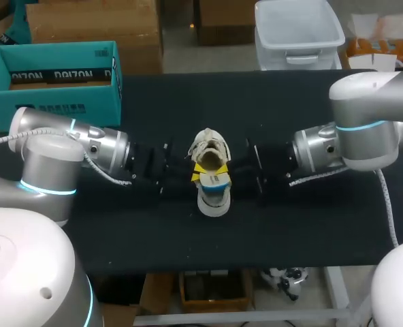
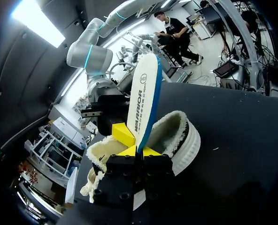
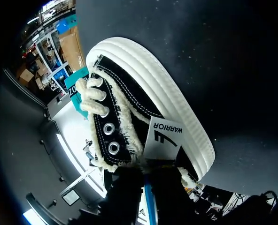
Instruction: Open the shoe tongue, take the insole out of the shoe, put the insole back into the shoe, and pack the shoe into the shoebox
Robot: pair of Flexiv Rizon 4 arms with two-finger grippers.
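Left jaws clamp the insole, half out of the shoe; right jaws unreadable; reinsertion and packing into upper-left shoebox remain.

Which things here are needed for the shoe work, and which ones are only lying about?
For the job:
shoe
insole, upright in the left pincer
right pincer, at the shoe's opening
teal shoebox, at the far left corner

Not part of the job:
black table, which only bears them

Black fleece-lined shoe, white sole, dark tabletop.
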